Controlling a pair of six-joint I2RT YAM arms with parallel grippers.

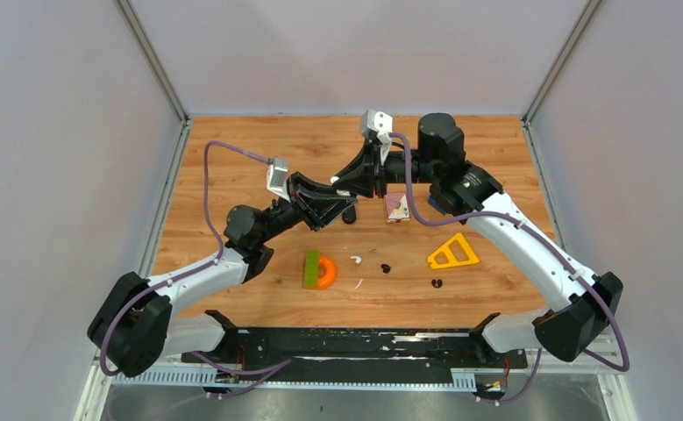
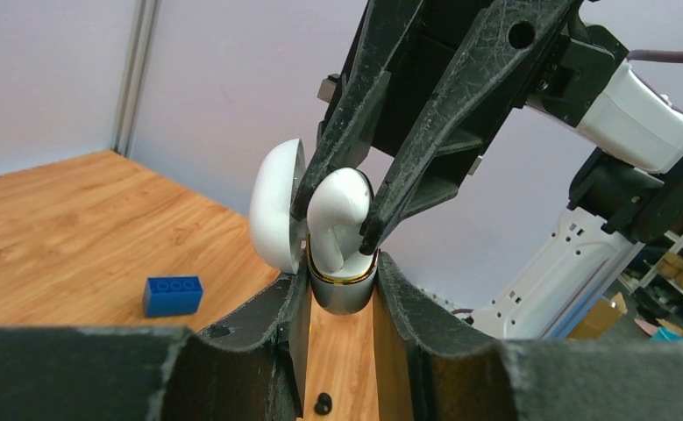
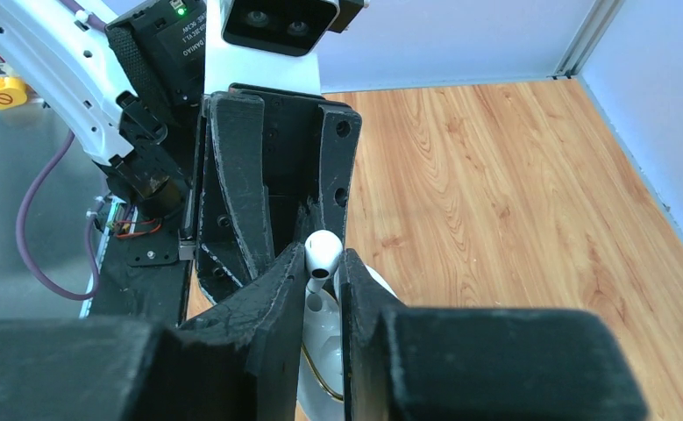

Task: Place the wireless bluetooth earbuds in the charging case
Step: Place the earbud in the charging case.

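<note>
White earbud [image 2: 337,215] is pinched by the R gripper [image 3: 318,259], fingers clamped on either side of its rounded head. Its lower end sits down inside the charging case [image 2: 342,298], w/ the head standing above the gold rim. Case lid [image 2: 276,206] is swung open, standing upright on the left side in the left wrist view. Case is off the table, body squeezed btwn the two fingers of the L gripper [image 2: 342,267], jaws closed tight on it from below. R gripper comes at it from above, so the two grippers meet tip to tip over the middle of the table [image 1: 232,158], a bit toward the far side.

Other earbuds lie loose on the wood, nearer than the grippers:
- second white earbud [image 1: 355,260], approx centre.
- black earbud [image 1: 385,267] just right of it, apart from it.
- another black earbud [image 1: 437,283] further right and a little nearer.

Thin white sliver [image 1: 358,284] lies just near of the second white earbud. Green-and-orange block [image 1: 318,270] is left of that earbud. Yellow triangle piece [image 1: 452,253] is to the right, far of the right-hand black bud. Pink-and-white box [image 1: 396,207] sits under the R arm, right of the grippers. Blue brick [image 2: 172,296] shows on the wood in the left wrist view.
</note>
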